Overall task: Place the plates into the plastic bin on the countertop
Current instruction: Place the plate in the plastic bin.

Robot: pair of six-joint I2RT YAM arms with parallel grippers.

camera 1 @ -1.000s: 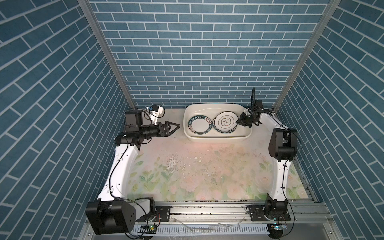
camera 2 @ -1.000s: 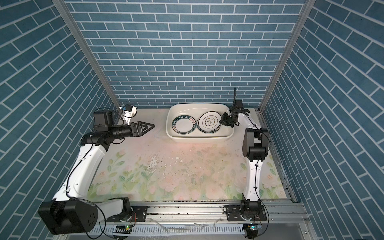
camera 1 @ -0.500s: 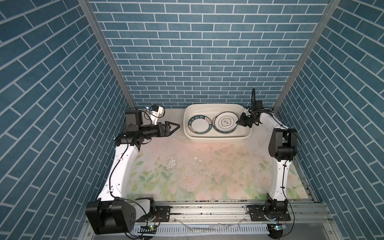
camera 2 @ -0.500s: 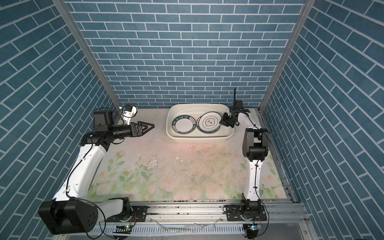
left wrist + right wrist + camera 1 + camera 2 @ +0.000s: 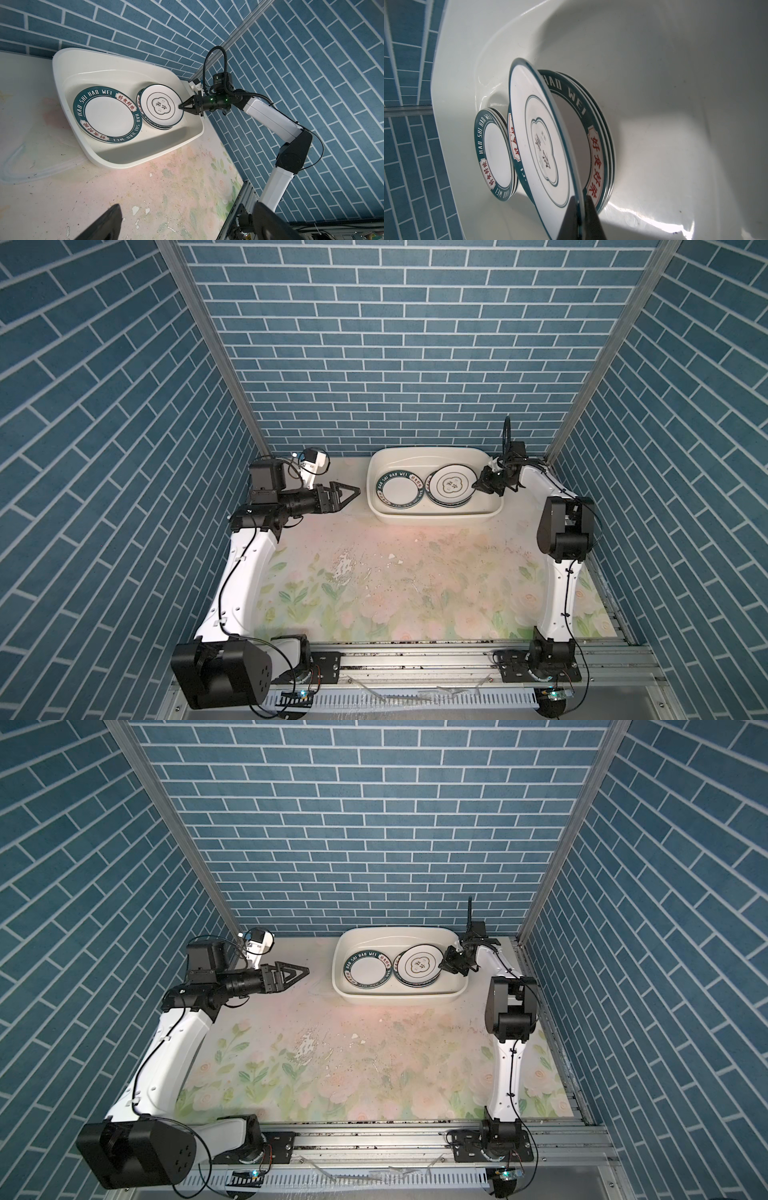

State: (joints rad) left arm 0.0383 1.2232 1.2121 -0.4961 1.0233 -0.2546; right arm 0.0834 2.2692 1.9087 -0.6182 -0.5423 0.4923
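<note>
Top views both show the countertop (image 5: 415,572) with the bin (image 5: 436,517) at its far edge, against the brick wall (image 5: 395,344). Every plate in sight is inside the bin. A lettered stack (image 5: 400,493) lies on the left arm's side and a second stack (image 5: 600,145) on the right arm's side, with the cloud plate (image 5: 452,486) held over it.

The right gripper (image 5: 478,485) has its jaws pinched onto that plate's rim, probably because a flat plate offers no other purchase. In the right wrist view the fingers (image 5: 591,218) sit one on each face. The plate is tilted, gripped edge raised and far edge low, a pose that looks suited to laying it on the pile. The left gripper (image 5: 358,490) hangs beside the bin, apart from it and carrying nothing, apparently parked out of the way.

How many plates each stack holds cannot be counted, since only rims show beneath the top ones. Whether the cloud plate's low edge touches the pile is unclear. The right fingers are cut off by the frame edge. The left gripper is seen side-on, but the left wrist view shows its jaws wide open.
</note>
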